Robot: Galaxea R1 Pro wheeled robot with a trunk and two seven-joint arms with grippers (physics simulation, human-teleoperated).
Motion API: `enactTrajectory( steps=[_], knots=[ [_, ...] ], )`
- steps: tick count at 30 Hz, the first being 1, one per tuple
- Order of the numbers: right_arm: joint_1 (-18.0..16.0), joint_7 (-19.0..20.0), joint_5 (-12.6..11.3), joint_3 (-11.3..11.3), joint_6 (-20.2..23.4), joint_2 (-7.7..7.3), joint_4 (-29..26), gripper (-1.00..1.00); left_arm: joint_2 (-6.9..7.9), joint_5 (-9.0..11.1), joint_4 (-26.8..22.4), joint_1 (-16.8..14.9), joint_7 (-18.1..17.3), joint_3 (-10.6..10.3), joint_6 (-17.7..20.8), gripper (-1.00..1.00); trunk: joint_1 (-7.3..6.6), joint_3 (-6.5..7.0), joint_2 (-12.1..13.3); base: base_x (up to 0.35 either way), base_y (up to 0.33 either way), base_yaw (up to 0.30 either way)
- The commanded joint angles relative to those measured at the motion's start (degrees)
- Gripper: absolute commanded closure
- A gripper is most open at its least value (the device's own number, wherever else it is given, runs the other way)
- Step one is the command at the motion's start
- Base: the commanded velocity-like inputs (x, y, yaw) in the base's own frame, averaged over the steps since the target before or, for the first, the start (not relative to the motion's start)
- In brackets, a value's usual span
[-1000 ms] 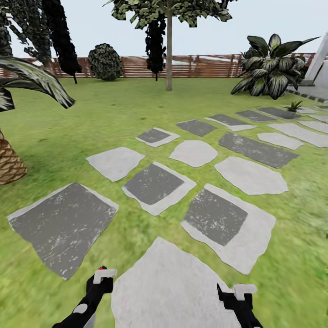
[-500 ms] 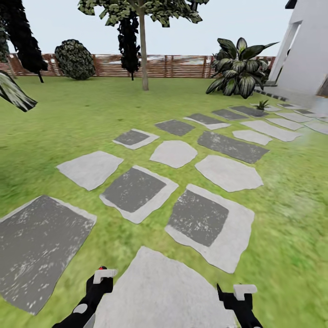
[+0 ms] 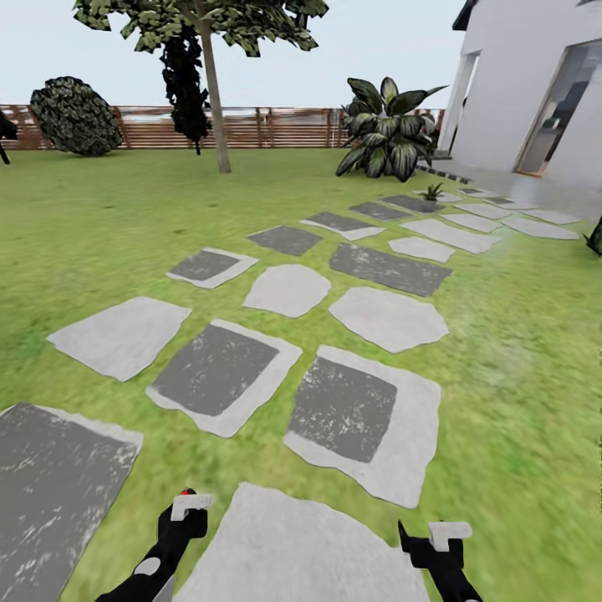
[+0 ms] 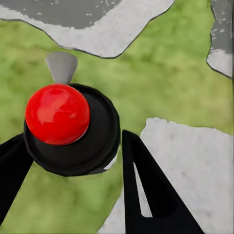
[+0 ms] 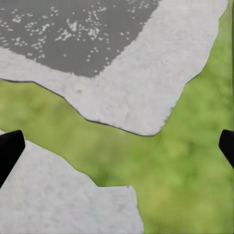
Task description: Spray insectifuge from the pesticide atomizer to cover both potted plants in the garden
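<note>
Pesticide atomizer (image 4: pixel 68 129) clamped in left gripper (image 4: pixel 73 161); right gripper (image 5: pixel 117 146) spread, empty; view panned right, potted plant (image 3: pixel 432 191) now nearer centre, approach under way

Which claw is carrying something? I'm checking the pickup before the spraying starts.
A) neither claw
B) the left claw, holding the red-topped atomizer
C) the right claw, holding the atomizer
B: in the left wrist view the red-topped atomizer sits between the left claw's fingers; the right claw gapes over grass.
</note>
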Motion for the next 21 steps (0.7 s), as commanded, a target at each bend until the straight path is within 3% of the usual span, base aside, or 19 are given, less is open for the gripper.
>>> enactTrajectory(
  steps=[1,11,21],
  knots=[
    [0.0,0.0,0.0,0.0,-0.2,0.01,0.1,-1.0,-0.01,0.0,0.0,0.0,0.0,0.1,-0.2,1.0,0.02,0.02,0.0,0.283,0.199,-0.258],
    [0.0,-0.1,0.0,0.0,-0.2,0.01,0.1,-1.0,-0.01,0.0,0.0,0.0,0.0,0.1,-0.2,1.0,0.02,0.68,0.0,0.292,0.181,-0.227],
    [0.0,-0.1,0.0,0.0,-0.2,0.01,0.1,-1.0,-0.01,0.0,0.0,0.0,0.0,0.1,-0.2,1.0,0.02,1.41,0.0,0.333,0.084,-0.191]
  ],
)
